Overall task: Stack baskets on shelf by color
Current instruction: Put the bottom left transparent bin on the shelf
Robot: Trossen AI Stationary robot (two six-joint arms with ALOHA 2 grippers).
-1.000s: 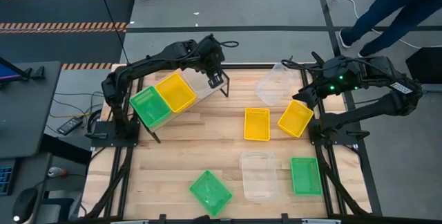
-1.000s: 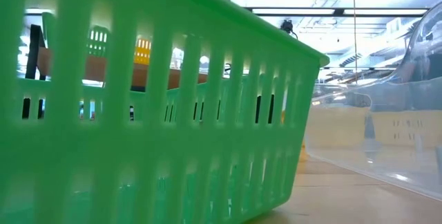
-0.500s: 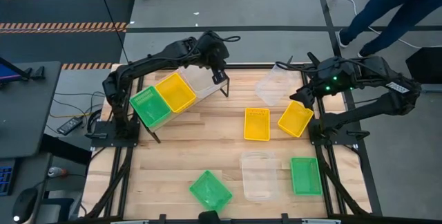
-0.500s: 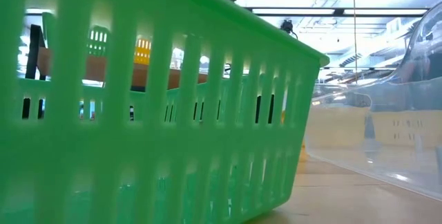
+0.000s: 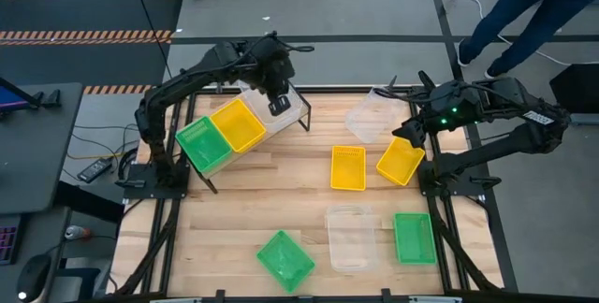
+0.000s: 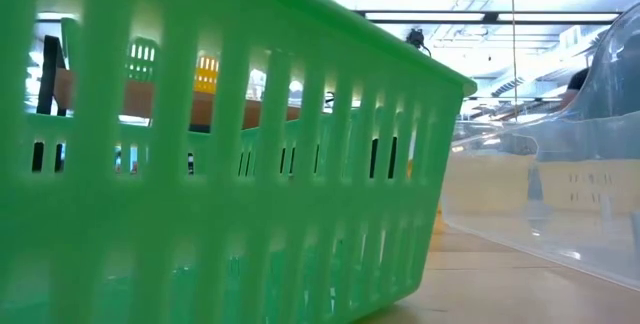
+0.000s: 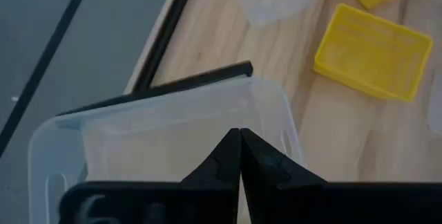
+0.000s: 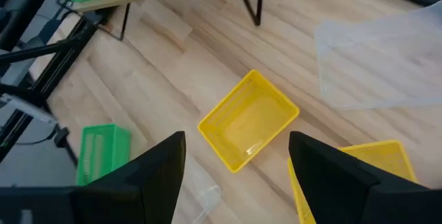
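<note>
shelf point(image 5: 245, 139) at the table's far left, slanted, carrying three baskets in a row: green basket point(image 5: 203, 143), yellow basket point(image 5: 237, 123), clear basket point(image 5: 281, 111). remaining baskets loose on the slatted tabletop point(image 5: 281, 191): tilted clear bin point(image 5: 369, 116) at the far edge, flat yellow basket point(image 5: 348, 168) at centre, angled yellow basket point(image 5: 401, 160) just beside it, second clear basket point(image 5: 349, 238) near the front, green basket at front right point(image 5: 413, 238), green basket at front centre point(image 5: 284, 258).

high view alone gives the full layout. low view almost filled by the slotted wall of a green basket point(image 6: 220, 174) close to the lens, clear plastic to its right, ceiling lights beyond. left wrist view alone shows the left gripper point(image 7: 239, 156) with fingertips pressed together, poised over the clear basket's rim on the shelf, holding nothing. right wrist view alone shows the right gripper point(image 8: 237, 165) with fingers spread wide, an open yellow basket between them on the boards below.

grey floor around the table, striped tape at far left, black cabling, a person's legs point(image 5: 524, 13) at the far right corner.

left arm reaching from its left-side base across to the shelf's right end. right arm bent above the far right of the table, gripper over the angled yellow basket, not touching.
</note>
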